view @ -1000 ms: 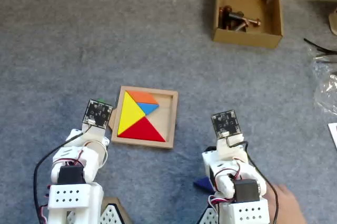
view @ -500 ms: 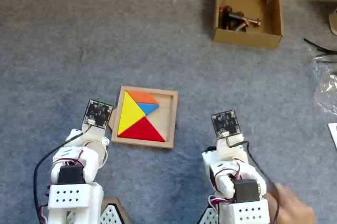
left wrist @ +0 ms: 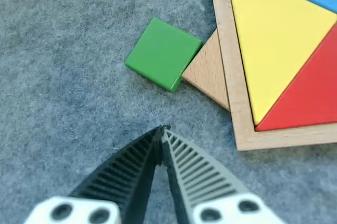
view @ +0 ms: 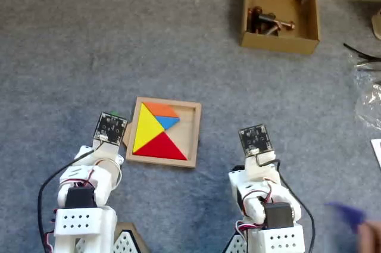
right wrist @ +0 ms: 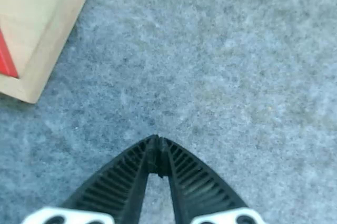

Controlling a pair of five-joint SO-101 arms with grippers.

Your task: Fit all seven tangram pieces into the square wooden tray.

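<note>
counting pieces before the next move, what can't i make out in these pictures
Green square: in the high view, mostly hidden under the left arm's wrist camera.
Blue thing: high view, bottom right, blurred; shape unclear.
Tray: left wrist view, cut off by the frame edge, so the piece count is incomplete there.
Cardboard box: high view, contents too small to identify.

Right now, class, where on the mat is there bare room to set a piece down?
The widest bare patch of mat lies between the tray and the cardboard box. Another lies between the tray and the right gripper. It is crowded by the tray's left rim, where the green square sits against the wooden triangle, near the left gripper.
</note>
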